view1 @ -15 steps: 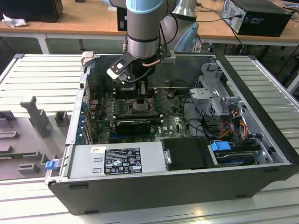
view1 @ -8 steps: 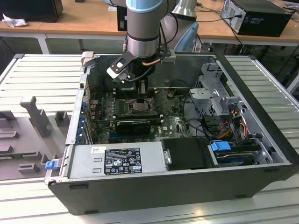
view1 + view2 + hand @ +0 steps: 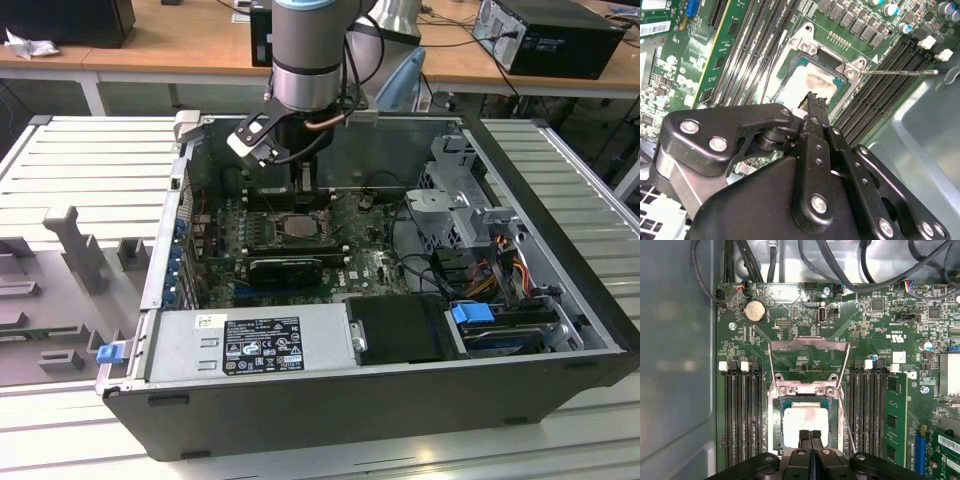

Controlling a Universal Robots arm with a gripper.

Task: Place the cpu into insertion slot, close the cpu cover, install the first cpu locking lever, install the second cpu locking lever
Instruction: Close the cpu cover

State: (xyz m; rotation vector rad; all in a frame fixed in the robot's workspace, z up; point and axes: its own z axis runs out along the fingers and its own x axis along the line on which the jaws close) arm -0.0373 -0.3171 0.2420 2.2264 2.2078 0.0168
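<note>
The cpu point(image 3: 799, 421), a pale silvery square with a smudged top, lies in the insertion slot point(image 3: 786, 403) on the green motherboard point(image 3: 875, 330). The cpu cover point(image 3: 808, 343), a thin metal frame, stands raised on its hinge beyond the slot, and the board shows through its window. A thin wire locking lever point(image 3: 847, 424) angles away from the slot's side; in the second wrist view the lever point(image 3: 900, 72) sticks out sideways. My gripper point(image 3: 810, 434) is shut, with its tips together just above the near half of the cpu point(image 3: 807, 82). In the exterior view the gripper point(image 3: 301, 183) reaches down into the case over the slot point(image 3: 297, 226).
Long black memory slots point(image 3: 742, 415) flank the socket on both sides, and one holds a green module point(image 3: 896, 415). Black cables point(image 3: 840, 265) run along the board's far edge. The open computer case point(image 3: 300, 390) holds a power supply point(image 3: 250, 345) and drive cage point(image 3: 465, 195).
</note>
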